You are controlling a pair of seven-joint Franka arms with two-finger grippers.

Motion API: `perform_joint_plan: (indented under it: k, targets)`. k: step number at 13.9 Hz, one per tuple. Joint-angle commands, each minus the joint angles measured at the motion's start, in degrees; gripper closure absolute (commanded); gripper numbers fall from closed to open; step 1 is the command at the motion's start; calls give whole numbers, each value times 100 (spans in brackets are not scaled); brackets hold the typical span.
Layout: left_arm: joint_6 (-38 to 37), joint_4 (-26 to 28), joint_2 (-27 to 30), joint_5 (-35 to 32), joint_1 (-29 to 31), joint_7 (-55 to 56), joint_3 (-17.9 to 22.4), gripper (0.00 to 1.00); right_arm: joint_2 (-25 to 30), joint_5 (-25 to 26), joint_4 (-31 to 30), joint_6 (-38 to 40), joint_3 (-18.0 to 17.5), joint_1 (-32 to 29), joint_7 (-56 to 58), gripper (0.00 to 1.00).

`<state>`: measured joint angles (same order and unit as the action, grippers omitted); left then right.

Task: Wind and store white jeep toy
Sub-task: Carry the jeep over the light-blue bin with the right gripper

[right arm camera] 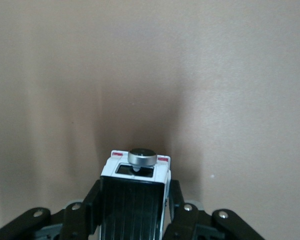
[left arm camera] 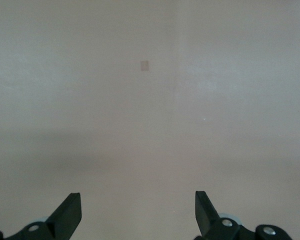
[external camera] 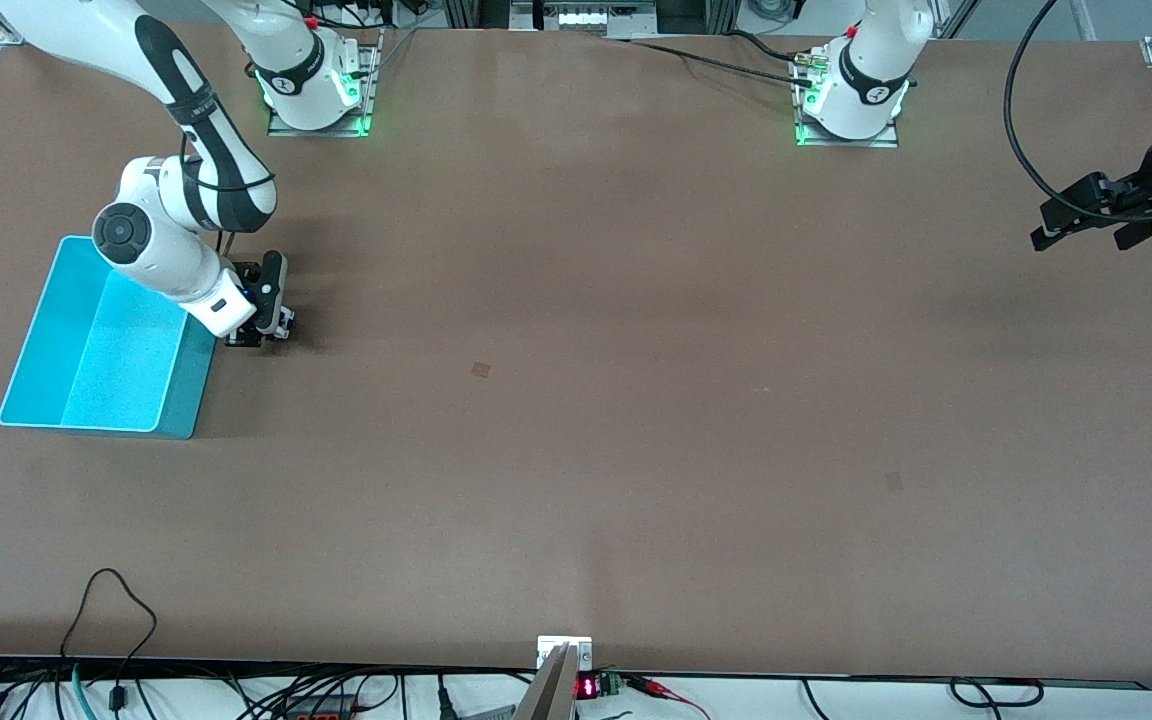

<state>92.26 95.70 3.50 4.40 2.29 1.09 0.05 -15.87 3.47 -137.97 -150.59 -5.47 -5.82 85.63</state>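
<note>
We see the table open over almost all its width, so a gripper can pass freely there. The only obstacles stand at the right arm's end: the bin, and just beside it the right gripper closed on the jeep.

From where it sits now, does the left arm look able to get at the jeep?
Probably not soon. The left gripper hangs open at its own end of the table, while the jeep sits by the bin at the right arm's end, already clamped in the right gripper.
</note>
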Motion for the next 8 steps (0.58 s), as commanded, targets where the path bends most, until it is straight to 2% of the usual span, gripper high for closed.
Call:
perform_joint_plan:
  k: [1,5,8]
  targets:
    - [-59,63,116,-124,-53,-30,-5,0,-66,49,7,-190,-103,-103,-2,100]
    - [-50,98,134,-132,-53,-30,-14,0,66,5,33,-137,-103,-94,-1071,100]
    - [-33,98,143,-123,-53,-30,-14,0,101,5,435,-137,-208,46,-2249,100]
